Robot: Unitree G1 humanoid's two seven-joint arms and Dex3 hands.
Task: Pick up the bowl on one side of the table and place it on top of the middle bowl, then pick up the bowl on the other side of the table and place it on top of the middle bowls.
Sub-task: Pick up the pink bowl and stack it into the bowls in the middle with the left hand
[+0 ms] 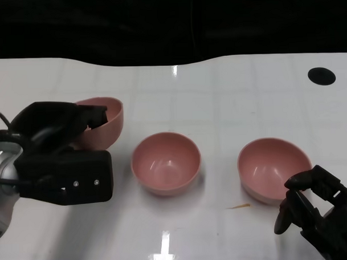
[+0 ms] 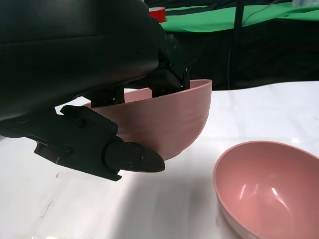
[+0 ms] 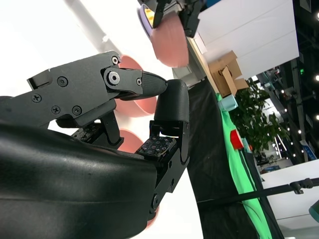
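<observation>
At the desk's (image 1: 229,94) left side, the left robot hand (image 1: 63,159) grips the left bowl (image 1: 105,124) by its rim, tilted and lifted off the surface; the hand hides much of it. Middle bowl (image 1: 166,163) sits upright alone. Right bowl (image 1: 273,169) stands near the right robot hand (image 1: 316,208), which holds nothing, fingers curled but apart, partly cut off at the frame edge.
</observation>
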